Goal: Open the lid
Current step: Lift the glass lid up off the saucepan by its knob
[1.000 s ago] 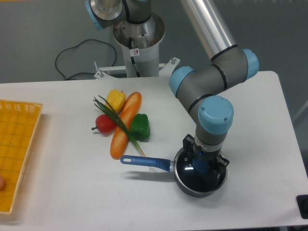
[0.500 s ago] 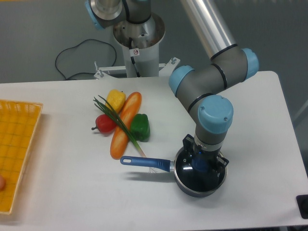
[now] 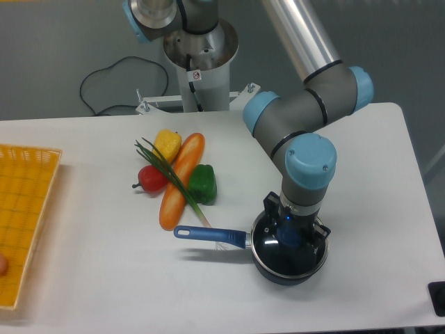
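The lid (image 3: 272, 252) lies in the lower right of the frame, round and see-through, with a metal rim. It sits flat, closing a dark blue pan. Its blue knob (image 3: 290, 239) shows at the centre, partly hidden from above.

**White table set with vegetables, pan and basket**

A white table (image 3: 90, 271) carries a dark blue saucepan (image 3: 268, 263) near its front edge, long handle pointing left. Behind it lie a yellow pepper (image 3: 167, 144), red pepper (image 3: 151, 179), green pepper (image 3: 203, 184), a bread loaf (image 3: 181, 181) and a spring onion (image 3: 167, 171). A yellow basket (image 3: 24, 216) sits at the left edge.
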You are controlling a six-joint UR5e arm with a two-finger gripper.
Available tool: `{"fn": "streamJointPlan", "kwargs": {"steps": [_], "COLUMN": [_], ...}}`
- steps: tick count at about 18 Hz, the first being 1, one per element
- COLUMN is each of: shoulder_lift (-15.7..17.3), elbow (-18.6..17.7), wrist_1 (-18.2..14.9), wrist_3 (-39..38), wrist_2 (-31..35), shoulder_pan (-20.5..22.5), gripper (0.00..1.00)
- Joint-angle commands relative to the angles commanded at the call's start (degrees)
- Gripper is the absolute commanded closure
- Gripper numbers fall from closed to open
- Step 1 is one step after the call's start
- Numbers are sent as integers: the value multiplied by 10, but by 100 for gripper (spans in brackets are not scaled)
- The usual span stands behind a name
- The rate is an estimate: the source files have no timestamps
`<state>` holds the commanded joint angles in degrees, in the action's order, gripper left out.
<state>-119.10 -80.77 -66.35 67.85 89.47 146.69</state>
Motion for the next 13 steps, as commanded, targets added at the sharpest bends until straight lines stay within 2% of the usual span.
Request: {"fn": "streamJointPlan", "kwargs": {"steps": [3, 13], "shoulder_lift": [13, 35], "elbow": [-2, -3], "wrist_1": [-18, -46], "wrist_3": [3, 7], "wrist_2": [0, 0], "shoulder_pan": [4, 25], "gripper": [48, 48]}}
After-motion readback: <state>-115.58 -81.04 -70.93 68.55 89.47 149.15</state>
